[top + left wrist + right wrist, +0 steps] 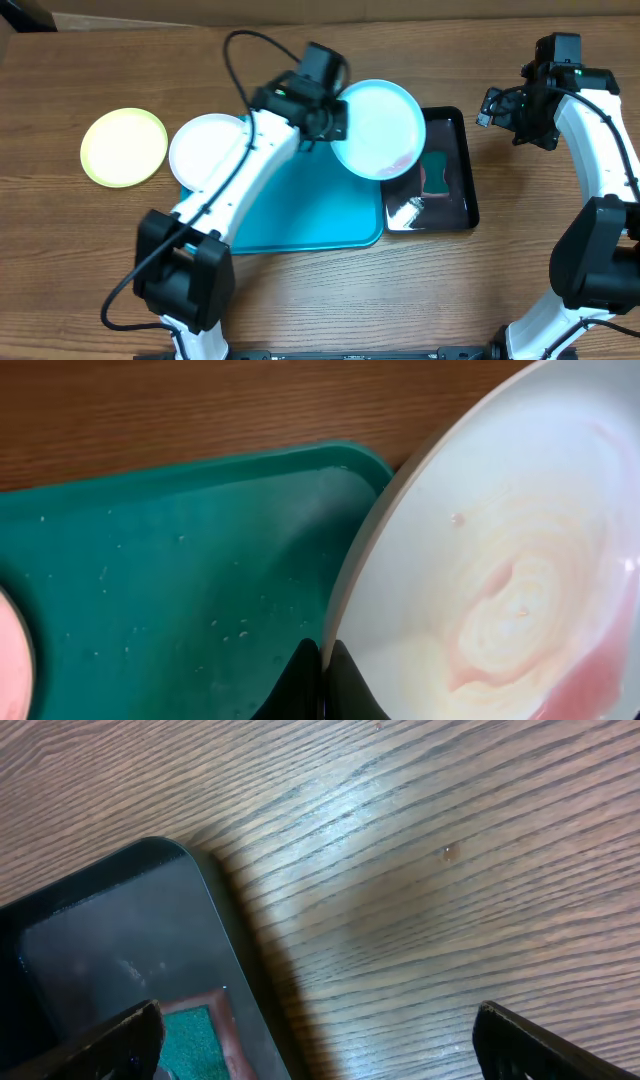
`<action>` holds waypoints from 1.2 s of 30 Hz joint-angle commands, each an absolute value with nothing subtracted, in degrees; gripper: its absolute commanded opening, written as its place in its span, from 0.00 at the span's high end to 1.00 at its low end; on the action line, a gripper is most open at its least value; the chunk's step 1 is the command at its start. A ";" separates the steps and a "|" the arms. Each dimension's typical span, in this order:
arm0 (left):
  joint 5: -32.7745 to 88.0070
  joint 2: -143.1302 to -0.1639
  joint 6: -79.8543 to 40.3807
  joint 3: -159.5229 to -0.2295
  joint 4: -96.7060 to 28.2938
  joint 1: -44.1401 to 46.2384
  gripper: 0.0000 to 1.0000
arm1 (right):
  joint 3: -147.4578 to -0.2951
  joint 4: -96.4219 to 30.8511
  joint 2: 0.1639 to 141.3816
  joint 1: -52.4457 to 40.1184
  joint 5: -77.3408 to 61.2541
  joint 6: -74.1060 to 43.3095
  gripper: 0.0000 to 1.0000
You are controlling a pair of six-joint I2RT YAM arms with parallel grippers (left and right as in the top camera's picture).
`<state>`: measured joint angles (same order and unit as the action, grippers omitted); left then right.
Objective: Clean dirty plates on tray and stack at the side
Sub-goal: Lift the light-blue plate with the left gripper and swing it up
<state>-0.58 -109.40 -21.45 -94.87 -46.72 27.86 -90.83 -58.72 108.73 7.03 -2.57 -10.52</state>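
Note:
My left gripper [335, 124] is shut on the left rim of the pale blue plate [380, 126], holding it tilted above the right end of the turquoise tray [300, 215] and the black tray. In the left wrist view the black fingers [305, 685] pinch the plate's [480, 550] edge; pinkish smears show on its face. The white plate [208, 150] lies at the tray's left edge. A yellow-green plate [123, 147] sits on the table left of it. My right gripper [320, 1050] hangs open over bare wood beside the black tray, holding nothing.
A glossy black tray [447, 165] lies right of the turquoise one, holding a green sponge with a brown edge [435, 176] and a crumpled white piece [405, 208]. The right wrist view shows that tray's corner [100, 940] and the sponge [190, 1040]. Small crumbs dot the turquoise tray [180, 560].

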 commanded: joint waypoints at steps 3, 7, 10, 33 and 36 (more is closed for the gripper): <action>-15.18 -109.69 -22.92 -98.54 -47.16 33.78 0.96 | -91.09 -58.57 108.40 6.76 -2.66 -10.66 0.00; -25.69 -109.69 -22.22 -102.78 -50.39 39.05 0.96 | -91.09 -58.57 108.40 6.76 -2.66 -10.66 0.00; -33.76 -109.69 -20.58 -104.90 -51.99 42.41 0.96 | -91.09 -58.57 108.40 6.76 -2.66 -10.66 0.00; -75.35 -109.71 -10.28 -106.34 -50.46 59.94 0.96 | -91.09 -58.57 108.40 6.76 -2.66 -10.66 0.00; -74.50 -109.71 -10.28 -106.34 -50.28 59.66 0.96 | -91.09 -58.57 108.40 6.76 -2.66 -10.66 0.00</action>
